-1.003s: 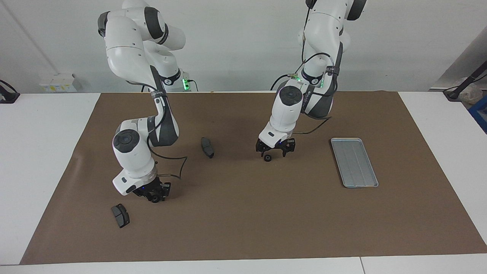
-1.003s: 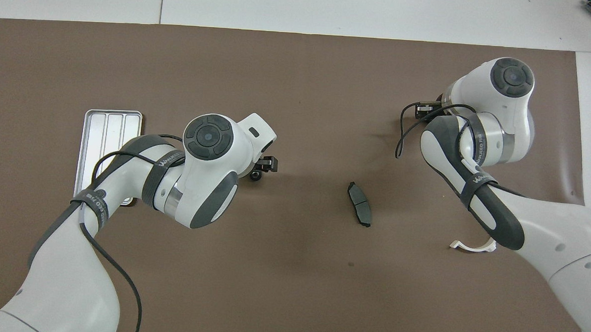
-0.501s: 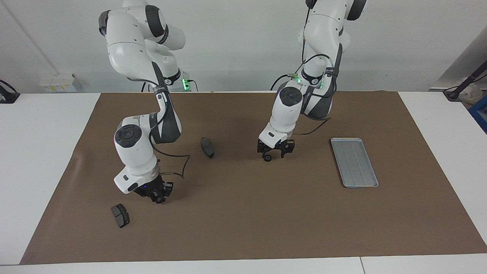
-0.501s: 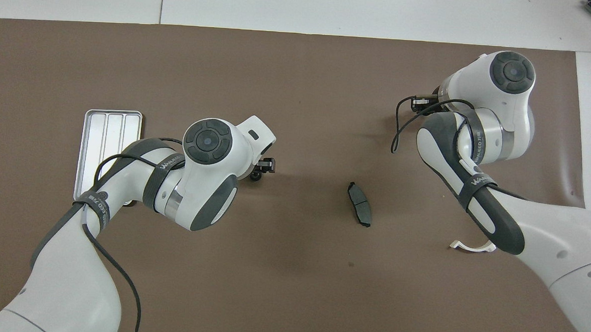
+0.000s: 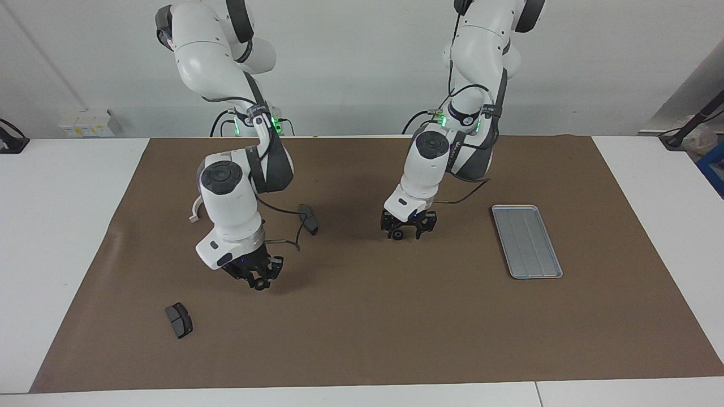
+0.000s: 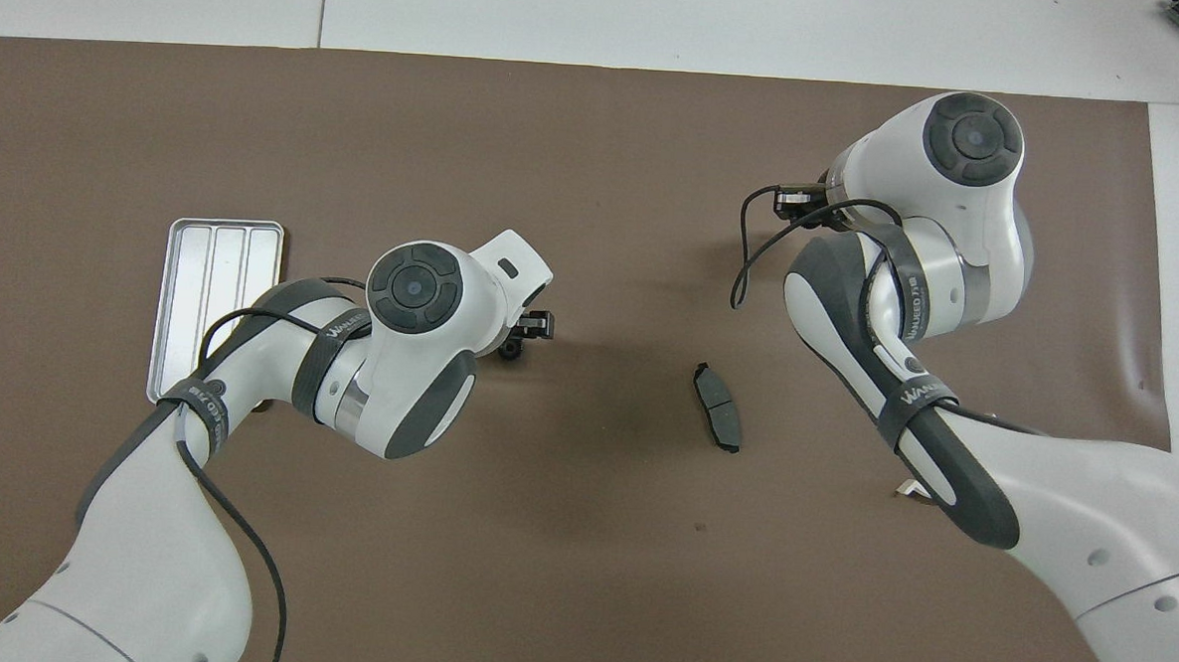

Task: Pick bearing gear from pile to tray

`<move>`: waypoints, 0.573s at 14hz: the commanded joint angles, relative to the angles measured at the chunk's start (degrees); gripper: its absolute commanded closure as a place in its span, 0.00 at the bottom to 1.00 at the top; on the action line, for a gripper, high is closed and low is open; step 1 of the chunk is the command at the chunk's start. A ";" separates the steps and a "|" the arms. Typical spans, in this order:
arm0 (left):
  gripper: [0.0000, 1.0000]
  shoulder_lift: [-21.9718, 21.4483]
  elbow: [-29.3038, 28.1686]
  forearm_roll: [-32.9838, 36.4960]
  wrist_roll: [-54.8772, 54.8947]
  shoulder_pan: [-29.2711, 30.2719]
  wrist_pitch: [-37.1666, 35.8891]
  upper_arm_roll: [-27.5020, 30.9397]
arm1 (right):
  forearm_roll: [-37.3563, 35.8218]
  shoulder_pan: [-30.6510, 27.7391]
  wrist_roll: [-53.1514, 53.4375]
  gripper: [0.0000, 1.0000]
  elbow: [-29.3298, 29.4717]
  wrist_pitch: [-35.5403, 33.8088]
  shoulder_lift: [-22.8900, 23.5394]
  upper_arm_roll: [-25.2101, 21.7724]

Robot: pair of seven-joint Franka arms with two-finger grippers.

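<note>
My left gripper (image 5: pixel 405 227) is low over the brown mat with its fingers spread, and a small black ring (image 5: pixel 398 234) lies on the mat at its fingertips; that ring also shows in the overhead view (image 6: pixel 511 349). My right gripper (image 5: pixel 258 278) is shut on another small black ring (image 5: pixel 261 285) and holds it well above the mat. The silver tray (image 5: pixel 526 241) lies toward the left arm's end, with nothing in it; it also shows in the overhead view (image 6: pixel 215 285). In the overhead view the right gripper (image 6: pixel 799 199) is mostly hidden under its wrist.
One dark grey brake pad (image 5: pixel 308 219) lies between the two grippers and also shows in the overhead view (image 6: pixel 717 406). A second brake pad (image 5: pixel 179 320) lies farther from the robots, toward the right arm's end. A white half-ring bracket (image 5: pixel 194 208) lies beside the right arm.
My right gripper has risen and moved toward the middle of the mat with its ring, away from the second brake pad. My left gripper has sunk a little around its ring.
</note>
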 commanded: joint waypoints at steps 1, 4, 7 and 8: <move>0.15 1.71 -0.26 0.66 0.17 -0.85 2.81 0.67 | 0.27 0.59 2.68 1.00 -1.68 -2.39 -2.84 0.28; 0.15 1.53 -0.61 0.57 -0.01 -1.81 2.19 0.67 | 0.27 1.47 4.62 1.00 -4.84 -2.84 -5.74 0.46; 0.21 1.45 -0.96 0.57 -0.19 -2.69 0.36 0.67 | 0.27 1.56 4.27 1.00 -7.05 -5.19 -8.20 0.63; 0.24 1.27 -0.96 0.57 -0.19 -3.04 -1.31 0.67 | 0.35 1.65 4.27 1.00 -7.05 -6.17 -8.56 1.24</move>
